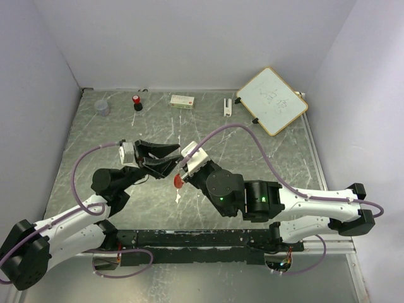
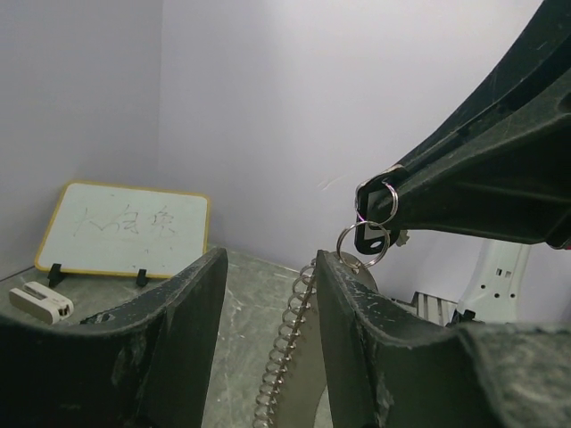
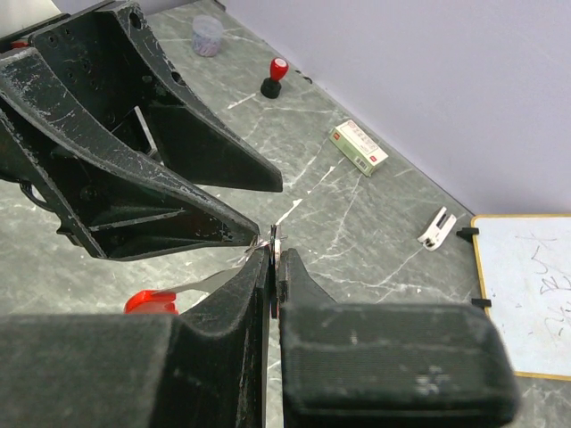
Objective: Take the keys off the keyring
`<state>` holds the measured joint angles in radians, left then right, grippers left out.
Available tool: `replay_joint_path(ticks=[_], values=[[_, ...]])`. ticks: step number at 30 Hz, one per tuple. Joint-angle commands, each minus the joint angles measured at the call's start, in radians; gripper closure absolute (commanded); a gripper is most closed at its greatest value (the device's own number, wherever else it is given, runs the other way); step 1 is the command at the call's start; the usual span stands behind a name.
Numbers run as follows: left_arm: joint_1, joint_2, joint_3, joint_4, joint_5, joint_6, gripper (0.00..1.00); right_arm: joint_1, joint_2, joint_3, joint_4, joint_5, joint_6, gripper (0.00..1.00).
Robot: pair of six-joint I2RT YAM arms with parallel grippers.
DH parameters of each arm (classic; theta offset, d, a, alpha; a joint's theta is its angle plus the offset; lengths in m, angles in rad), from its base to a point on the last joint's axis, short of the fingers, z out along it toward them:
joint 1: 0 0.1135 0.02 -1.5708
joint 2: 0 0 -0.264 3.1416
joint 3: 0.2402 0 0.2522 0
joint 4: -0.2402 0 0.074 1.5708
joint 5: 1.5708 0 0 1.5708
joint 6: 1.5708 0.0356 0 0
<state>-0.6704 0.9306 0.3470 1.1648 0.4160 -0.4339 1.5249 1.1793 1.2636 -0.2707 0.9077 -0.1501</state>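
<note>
right gripper [image 1: 183, 165] pinches shut on the keyring [image 2: 378, 203] at table centre. left gripper [image 1: 177, 155], jaws partly open around a dangling chain [image 2: 284, 348], meets it from 9 o'clock. keys [image 3: 211, 283] hang toward 6 o'clock, nearest the left tips.

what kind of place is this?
Looks like an enclosed robot test cell, probably a lab: plain white walls box in a marbled tabletop, with staged props like a small whiteboard and a carton along the back.
</note>
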Motion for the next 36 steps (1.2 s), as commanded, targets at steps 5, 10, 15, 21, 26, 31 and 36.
replay_joint_path(ticks=[5,10,15,21,26,31,36], values=[[-0.005,-0.033,-0.015,0.095,0.002,0.009,0.44,0.008,-0.026,-0.020,0.048,0.028,-0.008,1.00],[-0.006,-0.051,-0.015,0.096,-0.001,0.015,0.43,0.010,-0.027,-0.026,0.054,0.029,-0.011,1.00],[-0.006,-0.024,0.009,0.094,0.050,0.005,0.43,0.010,-0.029,-0.030,0.061,0.028,-0.013,1.00],[-0.005,0.013,0.021,0.122,0.086,-0.006,0.42,0.013,-0.033,-0.032,0.059,0.024,-0.008,1.00],[-0.005,0.027,0.037,0.137,0.112,-0.010,0.42,0.015,-0.034,-0.036,0.063,0.021,-0.010,1.00],[-0.006,0.039,0.045,0.156,0.128,-0.023,0.43,0.016,-0.037,-0.042,0.069,0.019,-0.014,1.00],[-0.006,0.057,0.050,0.177,0.156,-0.044,0.44,0.017,-0.039,-0.045,0.076,0.019,-0.018,1.00]])
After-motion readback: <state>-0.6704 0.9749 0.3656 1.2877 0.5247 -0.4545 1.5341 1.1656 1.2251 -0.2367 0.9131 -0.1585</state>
